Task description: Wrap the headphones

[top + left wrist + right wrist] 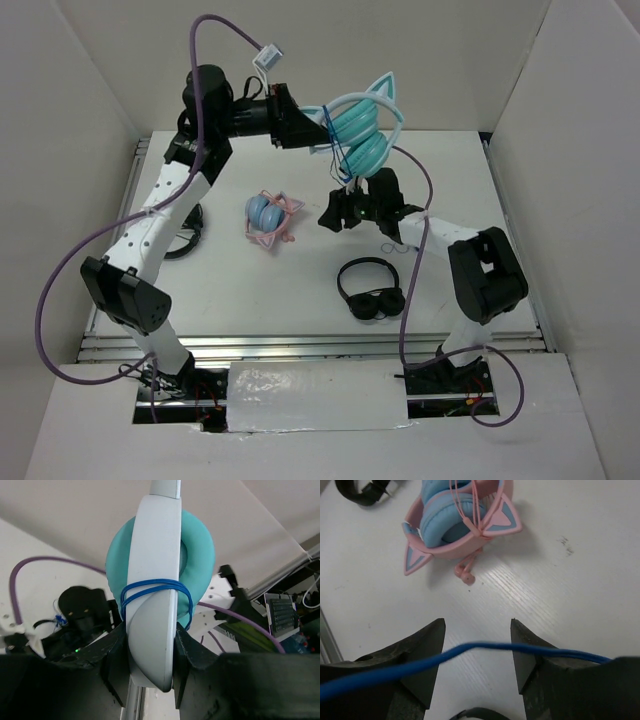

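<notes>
1. 2 arms meet at the teal headphones (360, 125), which hang above the table (460, 180), clamped tight in the left pincer (150, 635).
2. Their blue cable (150, 587) circles the band.
3. The right pincer (477, 625) is open, with the cable crossing between its jaws.
4. Pink headphones (455, 520) lie on the table below.

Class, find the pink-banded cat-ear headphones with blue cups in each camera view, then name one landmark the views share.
Top external: the pink-banded headphones lie left of centre, between the arms.
Left wrist: not in view.
Right wrist: the pair sits top centre, cut by the upper edge.
Shared landmark: the blue cable, visible in all three views.
</notes>
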